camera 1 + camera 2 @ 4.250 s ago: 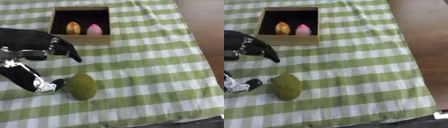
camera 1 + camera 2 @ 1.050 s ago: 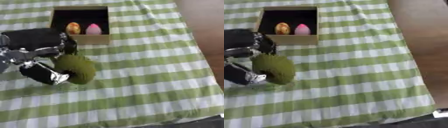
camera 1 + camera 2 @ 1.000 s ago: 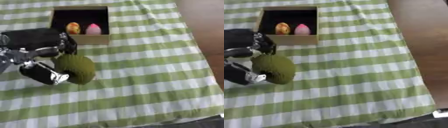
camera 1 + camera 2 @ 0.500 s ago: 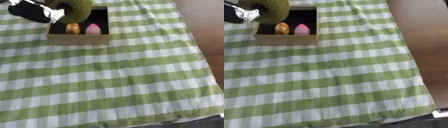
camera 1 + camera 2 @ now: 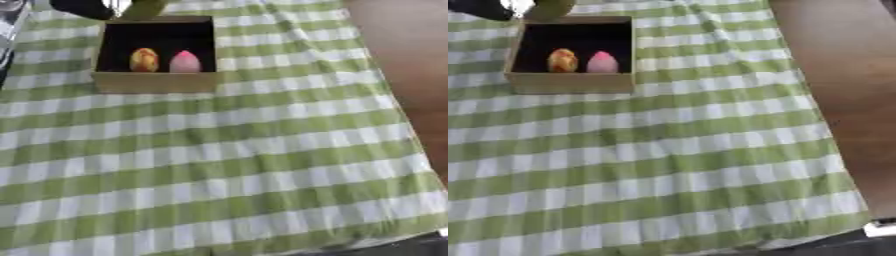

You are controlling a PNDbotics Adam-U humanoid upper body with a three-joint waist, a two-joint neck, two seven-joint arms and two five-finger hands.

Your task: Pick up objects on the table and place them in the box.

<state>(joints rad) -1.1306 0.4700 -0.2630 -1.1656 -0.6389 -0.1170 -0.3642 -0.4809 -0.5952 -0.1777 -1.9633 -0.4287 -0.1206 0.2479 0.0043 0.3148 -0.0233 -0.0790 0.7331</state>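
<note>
Landmark: the box [image 5: 156,81].

Far-left of the box, at the frame's top edge: the left hand [image 5: 83,8] shows only as a dark shape just beyond the box's back-left corner. Whether its fingers are curled or released cannot be told; most of the hand is cropped out.

Just right of that, above the box's back wall: a sliver of the green fruit [image 5: 145,7], touching the hand's dark shape and apparently above the back rim, not inside. A second ago it was in the left hand over the cloth, well in front of the box; half a second ago it was over the box's back-left corner. So the carry has run from the near cloth up to the box, and the fruit now sits slightly past it.

Inside the box: the yellow-orange egg shape [image 5: 143,59] on the left, the pink egg shape [image 5: 185,62] just beside it on the right. Same spots as earlier; nothing new has dropped in.

Right of the box and in front of it: the green-checked cloth [image 5: 262,150] with no objects left on it, where the fruit lay four seconds ago. Further right, bare brown table [image 5: 402,60].

Right hand: in no view.

Judgement: last object, pick done, transport nearly done. Remaining is to bring the fruit back over the opening and let go. Free floor looks best behind the two eggs. Risk: clipping the back wall.
</note>
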